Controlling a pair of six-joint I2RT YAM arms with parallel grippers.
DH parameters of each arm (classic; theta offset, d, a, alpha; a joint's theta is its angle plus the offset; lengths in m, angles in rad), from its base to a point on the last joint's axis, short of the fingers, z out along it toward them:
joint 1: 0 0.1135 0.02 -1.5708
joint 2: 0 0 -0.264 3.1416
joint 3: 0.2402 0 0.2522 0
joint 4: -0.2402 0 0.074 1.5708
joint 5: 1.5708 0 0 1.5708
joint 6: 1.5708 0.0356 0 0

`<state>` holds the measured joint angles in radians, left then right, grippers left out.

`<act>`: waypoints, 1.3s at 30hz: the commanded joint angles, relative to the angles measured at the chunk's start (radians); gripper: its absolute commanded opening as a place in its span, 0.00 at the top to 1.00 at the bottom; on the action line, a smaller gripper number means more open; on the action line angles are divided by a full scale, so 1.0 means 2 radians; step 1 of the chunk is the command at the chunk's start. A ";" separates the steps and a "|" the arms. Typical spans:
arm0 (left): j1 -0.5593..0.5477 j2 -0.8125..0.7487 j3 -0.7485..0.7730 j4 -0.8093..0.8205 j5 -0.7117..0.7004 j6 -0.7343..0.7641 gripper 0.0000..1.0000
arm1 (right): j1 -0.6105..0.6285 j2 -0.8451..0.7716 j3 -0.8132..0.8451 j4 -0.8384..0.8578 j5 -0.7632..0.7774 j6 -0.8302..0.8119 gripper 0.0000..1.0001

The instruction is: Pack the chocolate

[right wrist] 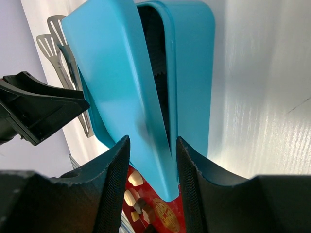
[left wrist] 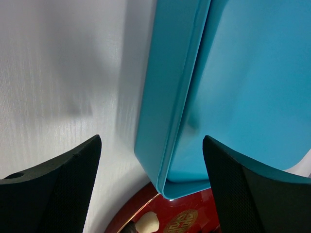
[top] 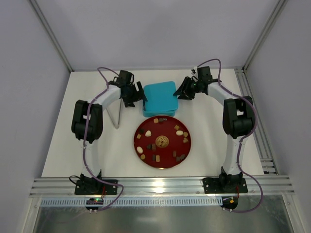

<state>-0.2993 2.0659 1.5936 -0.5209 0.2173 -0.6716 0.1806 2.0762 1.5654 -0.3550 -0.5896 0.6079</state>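
Observation:
Several small chocolate pieces [top: 180,132], dark, tan and cream, lie scattered on a round red plate [top: 167,148] with a gold emblem. Behind it sits a teal box [top: 159,98]. In the right wrist view its lid [right wrist: 116,82] is tilted up off the base [right wrist: 194,73], showing a dark gap. My right gripper [right wrist: 153,141] is part open around the lid's near edge at the box's right side [top: 181,93]. My left gripper [left wrist: 151,141] stands open, straddling the box's left front corner [left wrist: 165,160] without touching it. A cream chocolate [right wrist: 135,178] shows below the lid.
Metal tongs [top: 117,116] lie on the white table to the left of the plate, close to the left arm. The plate's far rim [left wrist: 146,206] reaches under the box's front edge. Aluminium rails run along the table's near and right edges.

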 commanded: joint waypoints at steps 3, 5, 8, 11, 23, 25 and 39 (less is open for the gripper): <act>-0.001 -0.014 -0.001 0.013 -0.002 0.003 0.18 | 0.000 -0.034 0.001 0.005 0.003 -0.005 0.55; -0.001 -0.016 -0.001 0.016 0.001 0.002 0.17 | 0.002 -0.033 0.002 0.005 0.004 -0.009 0.55; -0.001 -0.016 0.001 0.019 0.005 0.000 0.17 | 0.007 -0.027 0.007 -0.006 0.014 -0.019 0.55; -0.001 -0.015 0.001 0.022 0.007 -0.001 0.17 | 0.012 -0.024 0.013 -0.022 0.037 -0.034 0.56; -0.002 -0.014 0.001 0.041 0.021 -0.006 0.16 | 0.029 -0.022 0.041 -0.053 0.072 -0.049 0.62; -0.002 -0.012 0.002 0.046 0.023 -0.009 0.16 | 0.030 -0.021 0.045 -0.059 0.074 -0.051 0.64; -0.005 -0.018 -0.020 0.090 0.045 -0.029 0.16 | 0.042 -0.014 0.055 -0.089 0.116 -0.071 0.70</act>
<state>-0.3050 2.0659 1.5650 -0.4011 0.2825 -0.7094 0.2577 2.0697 1.6451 -0.5083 -0.3996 0.4904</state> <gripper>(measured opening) 0.835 0.307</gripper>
